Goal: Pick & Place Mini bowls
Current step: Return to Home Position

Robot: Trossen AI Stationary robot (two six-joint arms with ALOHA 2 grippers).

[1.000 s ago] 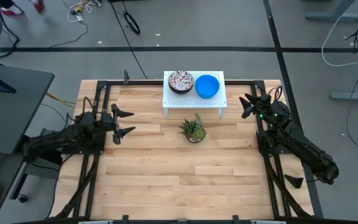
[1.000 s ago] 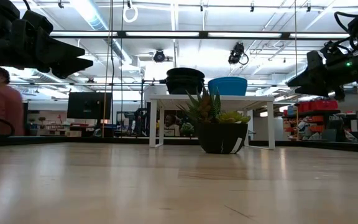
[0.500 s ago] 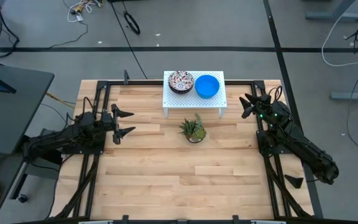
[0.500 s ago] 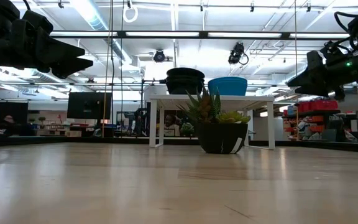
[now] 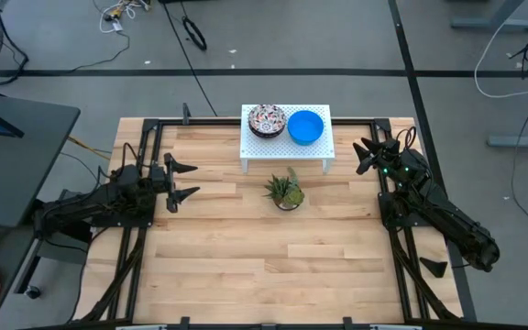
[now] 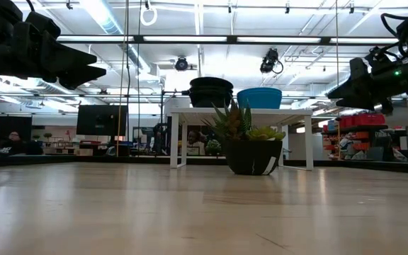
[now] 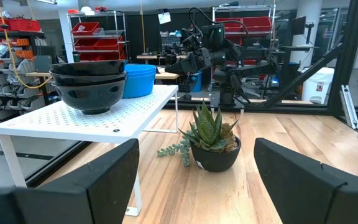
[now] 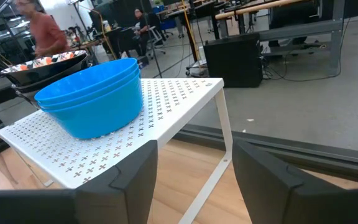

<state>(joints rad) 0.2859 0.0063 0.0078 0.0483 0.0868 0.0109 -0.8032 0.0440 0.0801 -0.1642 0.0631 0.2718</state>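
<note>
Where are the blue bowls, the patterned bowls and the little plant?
blue bowls (image 5: 306,126), high view, inside of the top bowl.
patterned bowls (image 5: 267,118), high view, inside of the top bowl.
plant (image 5: 285,189), high view, middle of the leaves.

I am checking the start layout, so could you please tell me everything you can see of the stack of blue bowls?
The stack of blue bowls is plain bright blue, smooth and plastic-looking, nested upright with open mouths up; the right wrist view shows at least two rims. It stands on the white perforated shelf, on its right half, beside the patterned bowls, with no clear gap between them. Only the shelf visibly touches it; neither gripper is on it.
</note>
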